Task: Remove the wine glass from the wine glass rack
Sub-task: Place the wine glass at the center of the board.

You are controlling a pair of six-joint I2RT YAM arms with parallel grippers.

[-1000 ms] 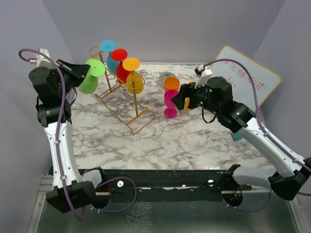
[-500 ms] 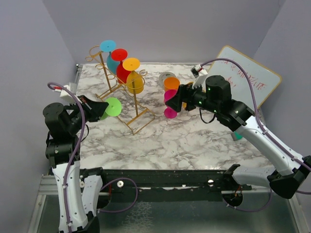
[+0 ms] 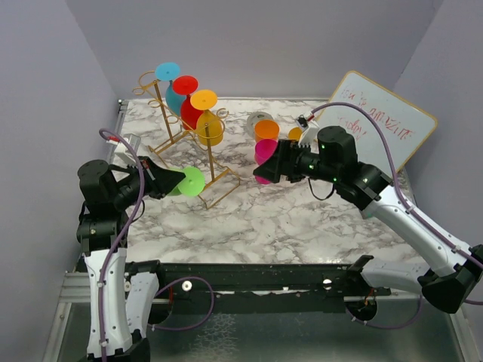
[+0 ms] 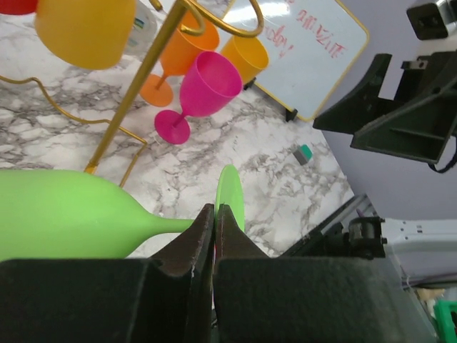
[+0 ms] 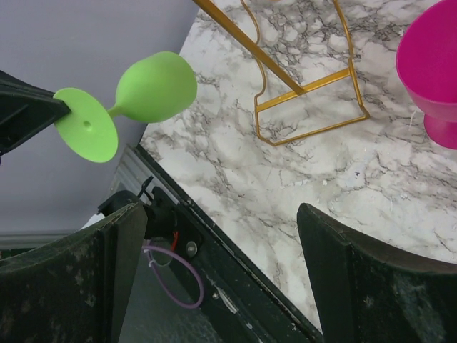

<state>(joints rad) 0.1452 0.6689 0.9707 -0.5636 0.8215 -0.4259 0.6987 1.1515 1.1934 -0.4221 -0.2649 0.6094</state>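
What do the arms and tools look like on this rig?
The left arm and right arm both have white links with black joints and black bases. A thin purple cable runs along each arm. Small green lights glow on the right arm's wrist. The left tool and right tool have black, wedge-shaped fingers.

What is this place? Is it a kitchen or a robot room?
Most likely a robot test room, not a kitchen. A left arm and a right arm are bolted at the edge of a marble-look table, plain walls close it in, and a whiteboard leans at the side.
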